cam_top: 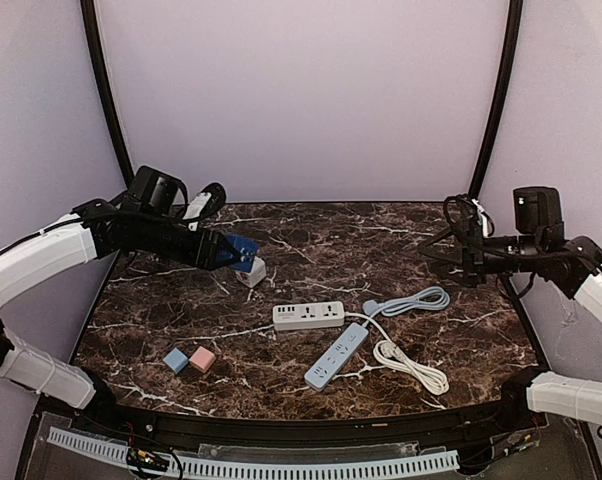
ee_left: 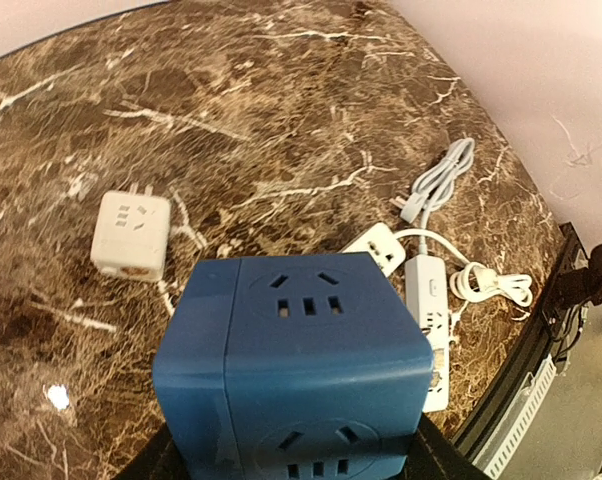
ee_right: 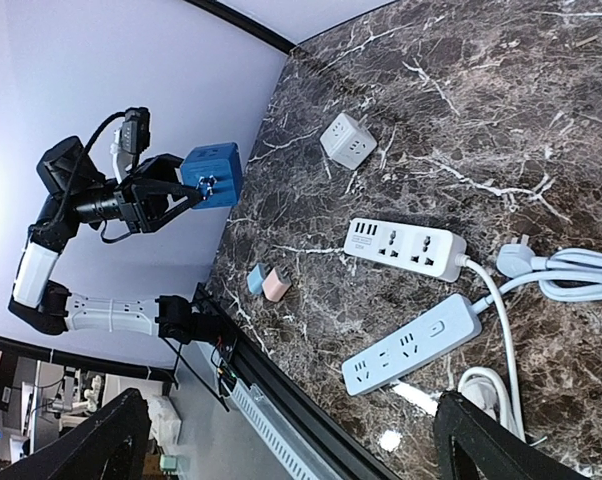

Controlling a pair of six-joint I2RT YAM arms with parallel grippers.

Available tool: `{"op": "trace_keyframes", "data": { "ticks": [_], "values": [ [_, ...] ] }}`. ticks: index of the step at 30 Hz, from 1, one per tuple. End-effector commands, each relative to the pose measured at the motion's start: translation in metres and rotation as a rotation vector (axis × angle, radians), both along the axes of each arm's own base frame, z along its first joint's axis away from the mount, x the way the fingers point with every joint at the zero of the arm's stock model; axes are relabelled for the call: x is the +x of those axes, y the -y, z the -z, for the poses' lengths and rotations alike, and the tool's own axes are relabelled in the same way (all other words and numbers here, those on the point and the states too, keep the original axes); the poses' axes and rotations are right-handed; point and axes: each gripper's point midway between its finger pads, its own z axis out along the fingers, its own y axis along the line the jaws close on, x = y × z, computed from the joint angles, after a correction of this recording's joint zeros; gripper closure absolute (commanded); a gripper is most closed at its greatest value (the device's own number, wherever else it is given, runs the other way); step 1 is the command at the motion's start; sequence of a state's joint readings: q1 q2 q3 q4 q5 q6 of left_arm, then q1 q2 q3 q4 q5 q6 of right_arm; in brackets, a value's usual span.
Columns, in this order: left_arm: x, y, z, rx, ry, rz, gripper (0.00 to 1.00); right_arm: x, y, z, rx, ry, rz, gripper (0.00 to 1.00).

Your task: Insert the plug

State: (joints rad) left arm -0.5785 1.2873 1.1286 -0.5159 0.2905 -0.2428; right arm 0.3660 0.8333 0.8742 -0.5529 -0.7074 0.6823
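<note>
The plug, a blue cube [ee_left: 301, 370] with socket holes on its faces, is held above the table's back left. My left gripper [ee_left: 296, 462] is shut on its sides, with a dark finger [ee_left: 146, 465] showing at each lower corner. From above, the blue cube [cam_top: 243, 250] partly hides a white cube plug [cam_top: 252, 272] lying on the marble. A white power strip [cam_top: 308, 316] and a light blue power strip [cam_top: 336, 355] lie mid-table. My right gripper [cam_top: 433, 246] hovers open at the right, high above the table and holding nothing.
A small blue charger [cam_top: 175, 360] and a pink one [cam_top: 202, 359] sit at the front left. A coiled pale blue cable [cam_top: 421, 300] and a white cable [cam_top: 411, 362] lie right of the strips. The table's front edge has a black rail [cam_top: 281, 430].
</note>
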Motion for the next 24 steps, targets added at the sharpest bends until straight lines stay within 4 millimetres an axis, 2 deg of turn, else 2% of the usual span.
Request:
{"op": "trace_keyframes", "data": {
  "ticks": [1,6,13,21,24],
  "values": [
    [-0.001,0.031,-0.04,-0.033,0.176,0.12,0.66,-0.003,-0.012,-0.019,0.046,0.009,-0.038,0.01],
    [-0.008,0.059,-0.057,-0.026,0.265,0.196,0.67,-0.003,-0.026,-0.026,0.047,0.009,-0.046,0.01],
    [-0.022,0.092,-0.077,-0.034,0.401,0.334,0.67,-0.005,-0.061,-0.032,0.035,-0.001,-0.073,0.01],
    [-0.038,0.116,-0.076,0.002,0.493,0.485,0.73,-0.006,-0.113,-0.038,-0.04,0.026,-0.137,0.01],
    [-0.045,0.125,-0.075,0.026,0.531,0.533,0.8,0.001,-0.122,-0.037,-0.106,0.044,-0.112,0.01]
  ]
}}
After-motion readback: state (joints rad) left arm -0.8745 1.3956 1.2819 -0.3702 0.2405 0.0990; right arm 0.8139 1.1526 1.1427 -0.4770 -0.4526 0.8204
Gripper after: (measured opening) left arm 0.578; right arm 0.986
